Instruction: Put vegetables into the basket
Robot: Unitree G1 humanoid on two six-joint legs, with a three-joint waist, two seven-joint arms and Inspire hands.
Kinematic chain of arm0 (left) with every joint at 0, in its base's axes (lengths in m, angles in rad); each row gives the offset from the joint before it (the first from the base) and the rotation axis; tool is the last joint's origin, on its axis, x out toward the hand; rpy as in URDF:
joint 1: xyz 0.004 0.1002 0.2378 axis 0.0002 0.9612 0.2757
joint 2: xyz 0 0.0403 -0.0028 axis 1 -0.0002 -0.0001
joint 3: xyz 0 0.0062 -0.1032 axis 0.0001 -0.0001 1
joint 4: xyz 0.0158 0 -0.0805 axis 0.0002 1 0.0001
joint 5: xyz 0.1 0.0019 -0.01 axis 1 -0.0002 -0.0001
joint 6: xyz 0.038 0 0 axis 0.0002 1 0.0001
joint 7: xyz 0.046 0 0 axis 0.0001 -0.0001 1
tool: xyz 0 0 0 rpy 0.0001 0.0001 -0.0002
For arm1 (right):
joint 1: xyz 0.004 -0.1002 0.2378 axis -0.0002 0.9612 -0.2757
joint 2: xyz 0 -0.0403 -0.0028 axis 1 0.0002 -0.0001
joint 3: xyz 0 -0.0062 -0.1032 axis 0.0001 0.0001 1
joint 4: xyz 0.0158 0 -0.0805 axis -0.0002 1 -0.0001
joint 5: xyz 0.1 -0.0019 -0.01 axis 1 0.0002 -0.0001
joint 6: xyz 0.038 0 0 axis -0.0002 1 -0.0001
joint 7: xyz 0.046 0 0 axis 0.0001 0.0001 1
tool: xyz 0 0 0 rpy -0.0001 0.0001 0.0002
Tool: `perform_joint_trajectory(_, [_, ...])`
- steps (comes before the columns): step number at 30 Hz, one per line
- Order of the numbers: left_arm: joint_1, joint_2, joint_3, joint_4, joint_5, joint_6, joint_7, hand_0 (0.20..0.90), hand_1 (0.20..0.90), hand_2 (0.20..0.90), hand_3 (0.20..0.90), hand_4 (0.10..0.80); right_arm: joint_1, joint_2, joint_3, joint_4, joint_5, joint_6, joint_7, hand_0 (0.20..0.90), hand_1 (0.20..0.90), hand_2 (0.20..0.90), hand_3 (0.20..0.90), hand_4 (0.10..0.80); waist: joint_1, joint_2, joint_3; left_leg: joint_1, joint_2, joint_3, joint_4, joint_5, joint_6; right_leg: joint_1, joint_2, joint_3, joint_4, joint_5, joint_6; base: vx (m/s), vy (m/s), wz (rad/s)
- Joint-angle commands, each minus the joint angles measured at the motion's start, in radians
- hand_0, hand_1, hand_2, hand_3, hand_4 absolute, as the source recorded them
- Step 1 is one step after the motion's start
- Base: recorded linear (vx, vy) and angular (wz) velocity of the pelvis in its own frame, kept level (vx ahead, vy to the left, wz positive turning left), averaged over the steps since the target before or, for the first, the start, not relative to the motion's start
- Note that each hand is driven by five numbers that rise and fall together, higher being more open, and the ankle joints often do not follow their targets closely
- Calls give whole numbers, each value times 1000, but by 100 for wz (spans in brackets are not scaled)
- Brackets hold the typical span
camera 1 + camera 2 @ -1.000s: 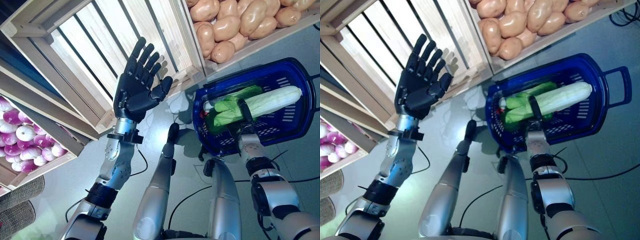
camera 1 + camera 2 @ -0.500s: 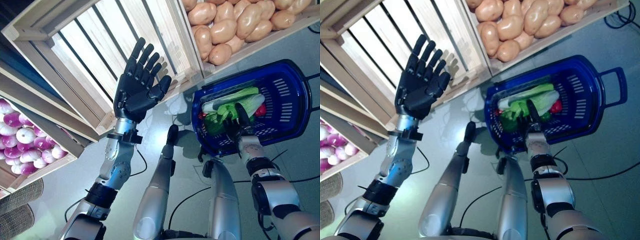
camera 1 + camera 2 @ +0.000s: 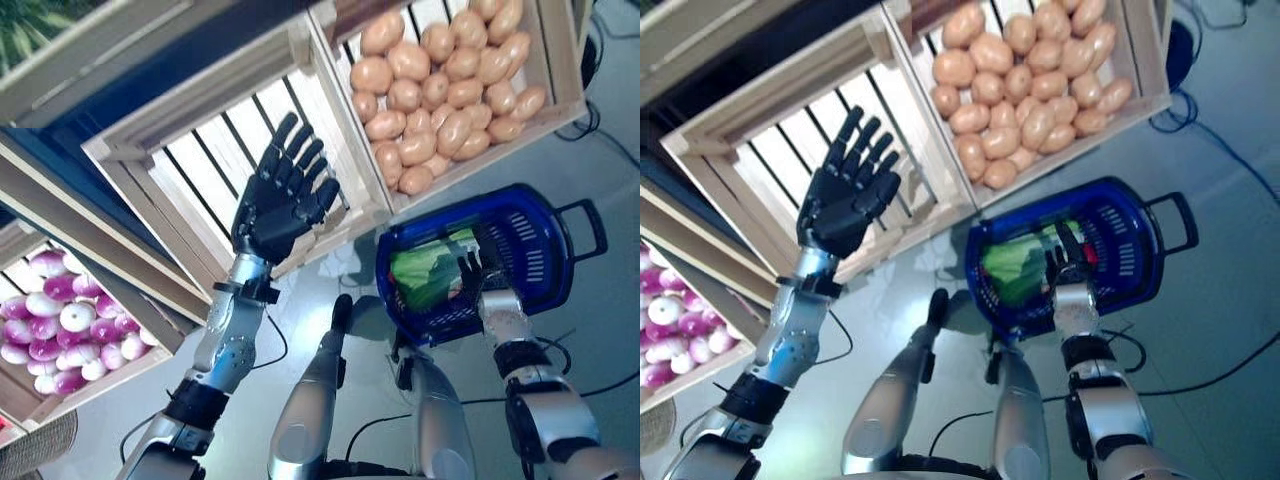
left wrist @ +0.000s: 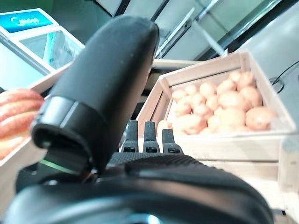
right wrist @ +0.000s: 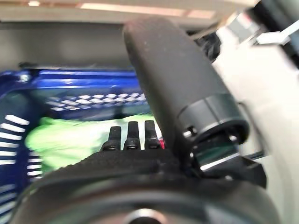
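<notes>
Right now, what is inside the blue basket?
In the basket lies a green leafy vegetable, with something small and red beside it. The right hand reaches in over them and covers part; what lies beneath cannot be seen.

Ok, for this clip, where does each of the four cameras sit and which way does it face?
Left eye view: on the head, looking down; shows the raised open left hand before an empty slatted crate, and the right hand over the blue basket.
Right eye view: beside it, same scene; potatoes, leafy greens.
Left wrist view: along the left hand toward the potatoes.
Right wrist view: along the right hand into the basket.
Shared: both wrist views repeat what the eye views show.
</notes>
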Motion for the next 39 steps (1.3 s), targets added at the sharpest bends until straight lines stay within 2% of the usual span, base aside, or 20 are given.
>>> perform_joint_trajectory(1, [37,12,44,-167,14,23,-104,900,900,900,900,800,103,5,23,-147,-192,-117,-40,900,900,900,900,800,-23,-32,-96,63,-40,44,-5,-100,2,99,-1,16,-141,105,36,167,46,-5])
perform_joint_trajectory(6, [129,7,20,-171,55,114,-159,900,900,900,900,800,299,31,62,-333,-439,-146,-18,900,900,900,900,800,-47,-49,-184,164,-22,59,-64,-101,4,208,-2,30,-211,119,48,189,26,-13])
perform_joint_trajectory(8, [162,-1,-2,-156,88,173,-197,900,900,900,900,800,365,44,91,-412,-567,-144,36,900,900,900,900,800,-66,-57,-223,202,-17,68,-78,-103,5,238,1,44,-225,123,51,192,26,-21])
perform_joint_trajectory(12, [186,23,-53,-77,243,232,-285,900,900,900,900,800,442,30,126,-454,-752,-99,137,900,900,900,900,800,-98,-68,-288,252,-12,89,-78,-119,2,281,1,57,-236,119,58,185,27,-25])
perform_joint_trajectory(13, [194,36,-70,-56,255,270,-281,900,900,900,900,800,458,14,140,-461,-820,-68,159,900,900,900,900,800,-108,-69,-304,262,-13,93,-74,-125,1,290,1,65,-242,119,61,201,35,-14])
perform_joint_trajectory(15, [210,43,-86,15,270,295,-298,900,900,900,900,800,489,-9,165,-468,-864,-23,202,900,900,900,900,800,-121,-71,-329,286,-11,104,-76,-133,1,308,-1,71,-251,117,65,179,24,-11])
perform_joint_trajectory(19, [235,55,-127,140,372,344,-355,900,900,900,900,800,530,-55,223,-412,-974,50,345,900,900,900,900,800,-139,-77,-364,321,-8,124,-81,-154,1,343,-1,82,-278,112,73,124,-5,-16])
perform_joint_trajectory(22, [227,65,-157,235,453,327,-366,900,900,900,900,800,537,-88,277,-355,-1010,103,430,900,900,900,900,800,-147,-79,-370,341,-2,141,-81,-165,0,358,-3,79,-276,105,76,67,-10,-5])
perform_joint_trajectory(27, [198,47,-202,445,573,302,-332,900,900,900,900,800,523,-75,331,-191,-1055,179,496,900,900,900,900,800,-151,-80,-377,370,0,147,-84,-177,-1,384,-1,75,-278,93,79,53,-11,-5])
perform_joint_trajectory(28, [196,39,-193,488,609,308,-325,900,900,900,900,800,523,-69,342,-154,-1077,220,522,900,900,900,900,800,-152,-79,-379,377,-1,151,-82,-183,0,389,-3,75,-277,89,80,39,-8,-9])
perform_joint_trajectory(31, [193,25,-186,573,685,325,-301,900,900,900,900,800,521,-53,356,-58,-1111,249,542,900,900,900,900,800,-148,-76,-378,385,-1,152,-71,-192,1,402,-4,69,-274,81,78,28,-10,-6])
perform_joint_trajectory(34, [187,-2,-179,678,741,338,-277,900,900,900,900,800,508,-33,353,44,-1072,255,539,900,900,900,900,800,-144,-74,-380,394,-2,149,-70,-194,2,415,-3,67,-277,77,75,22,-2,-2])
perform_joint_trajectory(35, [191,-31,-164,759,782,352,-252,900,900,900,900,800,502,-15,342,96,-1075,275,529,900,900,900,900,800,-144,-72,-382,401,-2,146,-70,-196,1,423,-2,66,-277,74,73,0,0,0])
perform_joint_trajectory(39, [195,-78,-140,924,852,366,-195,900,900,900,900,800,496,17,326,228,-1115,302,491,900,900,900,900,800,-146,-65,-385,412,-2,147,-74,-199,0,432,-4,64,-281,71,73,8,4,-1])
